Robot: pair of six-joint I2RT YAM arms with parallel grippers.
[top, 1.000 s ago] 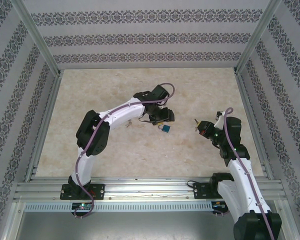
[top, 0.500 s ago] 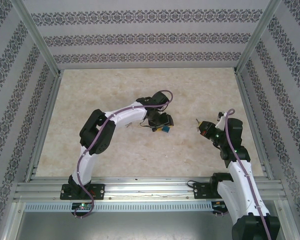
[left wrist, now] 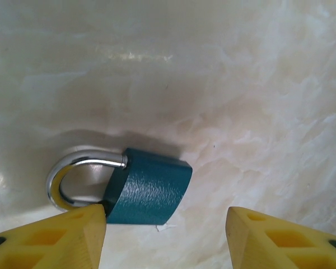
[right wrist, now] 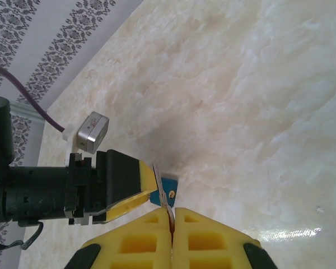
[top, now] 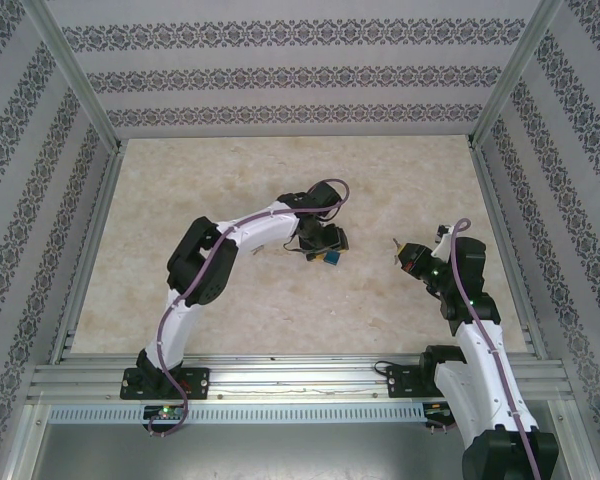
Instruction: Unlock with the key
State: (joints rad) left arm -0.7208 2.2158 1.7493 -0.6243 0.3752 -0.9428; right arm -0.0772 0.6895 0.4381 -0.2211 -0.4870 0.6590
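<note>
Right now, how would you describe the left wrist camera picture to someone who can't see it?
A teal padlock with a curved silver shackle lies flat on a pale marbled table. The open left gripper frames the bottom corners with its two yellow fingertips, one right beside the lock's body.

No readable text or markings

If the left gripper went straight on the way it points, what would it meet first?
Most likely the blue padlock, lying on the table between the left gripper's open fingers, its body close to one finger. Depth is unclear; the fingers might touch the table beside it.
</note>
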